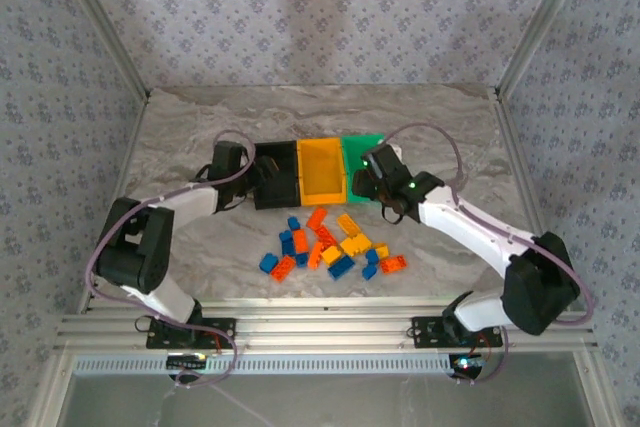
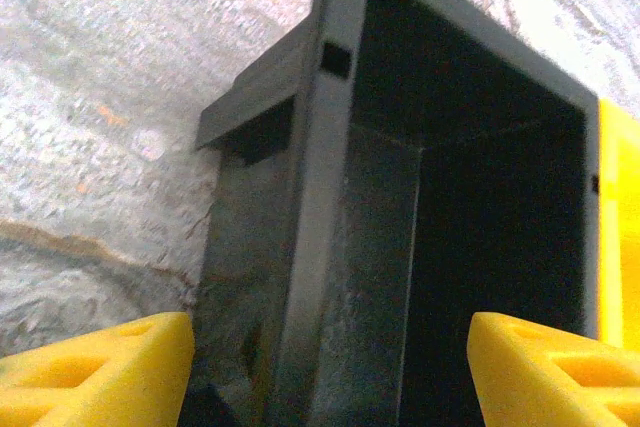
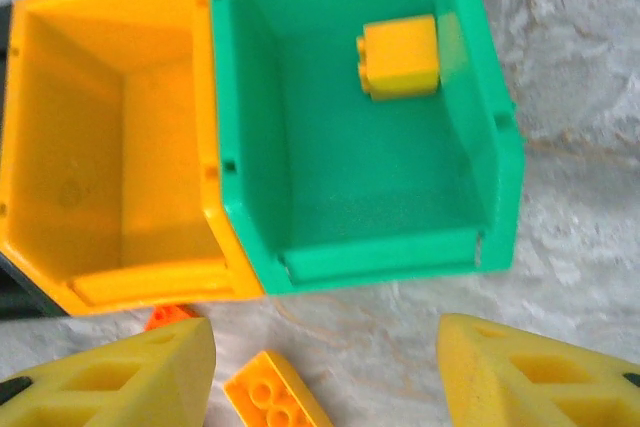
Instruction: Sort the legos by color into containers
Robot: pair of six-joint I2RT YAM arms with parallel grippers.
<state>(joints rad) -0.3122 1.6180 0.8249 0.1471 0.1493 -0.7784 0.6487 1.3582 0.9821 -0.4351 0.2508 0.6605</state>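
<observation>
A yellow lego (image 3: 400,57) lies loose inside the green bin (image 3: 490,147), by its right wall. The right gripper (image 3: 325,347) hangs at the green bin's near end — fingers apart, empty. Two bins along from the green bin, over the black bin (image 2: 310,197), the left gripper (image 2: 330,347) is spread too — holding nothing. Other legos (image 1: 330,254) lie in front of the green bin.

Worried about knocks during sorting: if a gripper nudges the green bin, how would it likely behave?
The green bin looks like thin plastic holding one yellow brick, so it would probably slide easily on the smooth table. Flush against the yellow-orange bin, it would likely shift that too rather than tip.
</observation>
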